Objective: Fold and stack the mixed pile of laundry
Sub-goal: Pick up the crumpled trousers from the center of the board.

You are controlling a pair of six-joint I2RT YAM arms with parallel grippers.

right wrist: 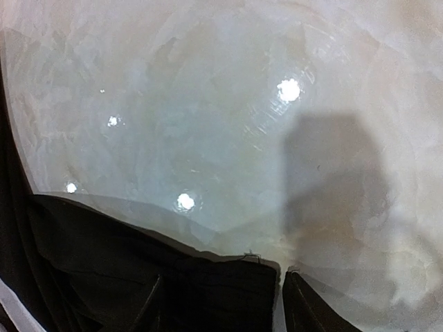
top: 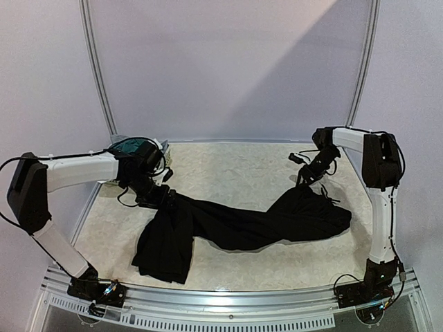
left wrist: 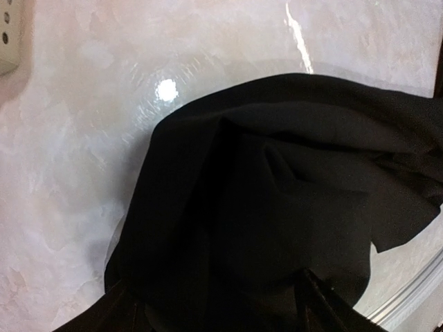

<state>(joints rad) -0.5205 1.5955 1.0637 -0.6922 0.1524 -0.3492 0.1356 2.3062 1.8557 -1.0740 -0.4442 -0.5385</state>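
The long black trousers [top: 235,228] are spread across the surface [top: 235,169], with one end bunched at the near left and the other reaching to the right. The left end effector [top: 154,198] is set at their left end, its fingers [left wrist: 322,301] held wide apart with cloth heaped between them. The right end effector [top: 306,178] is at the right end, its fingers partly apart with a trouser edge between them; whether that edge is gripped cannot be told. A teal garment [top: 129,146] — probably shorts — is seen at the far left corner.

Bright overhead light puts small white glare spots on the glossy table [right wrist: 208,83] in both soft-focus wrist views, edges curved by distortion.
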